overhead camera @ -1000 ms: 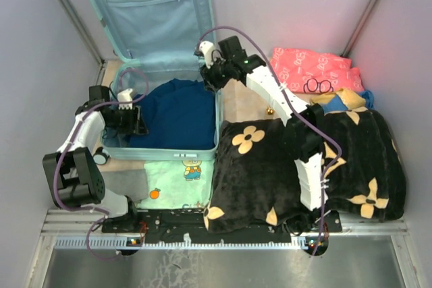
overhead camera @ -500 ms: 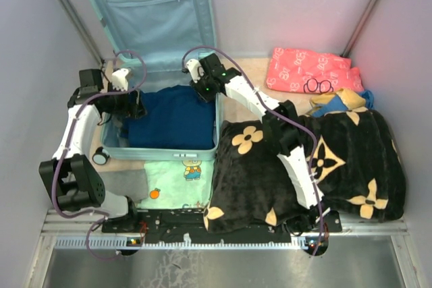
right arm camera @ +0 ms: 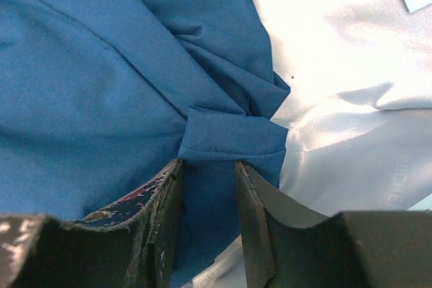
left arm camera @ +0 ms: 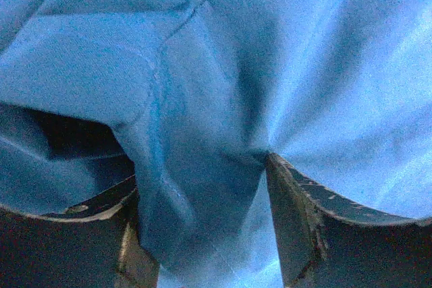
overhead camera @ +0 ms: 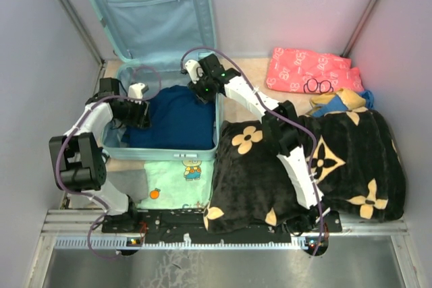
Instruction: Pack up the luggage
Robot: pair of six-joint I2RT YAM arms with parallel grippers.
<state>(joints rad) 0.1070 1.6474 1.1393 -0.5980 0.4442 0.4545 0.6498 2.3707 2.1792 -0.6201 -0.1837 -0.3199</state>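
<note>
The pale mint-blue suitcase (overhead camera: 169, 149) lies open, its lid (overhead camera: 148, 5) propped up at the back. A dark blue garment (overhead camera: 179, 116) lies in its base. My left gripper (overhead camera: 140, 110) is at the garment's left edge. In the left wrist view it (left arm camera: 202, 187) is open around a fold of the blue cloth (left arm camera: 270, 52). My right gripper (overhead camera: 202, 91) is at the garment's far right corner. In the right wrist view it (right arm camera: 208, 187) is partly open around a hem of the blue garment (right arm camera: 88, 79) over the pale lining (right arm camera: 351, 65).
A black blanket with tan flowers (overhead camera: 256, 173) lies right of the suitcase under my right arm. A mint child's garment (overhead camera: 179, 180) and a grey cloth (overhead camera: 125, 183) lie in front of the suitcase. A pink cloth (overhead camera: 307, 69), glasses (overhead camera: 318, 85) and a yellow-blue cloth (overhead camera: 337, 101) lie at the back right.
My right gripper moved left and down from the suitcase's right rim into the base. My left gripper moved slightly back along the garment's left edge. The garment now lies flatter.
</note>
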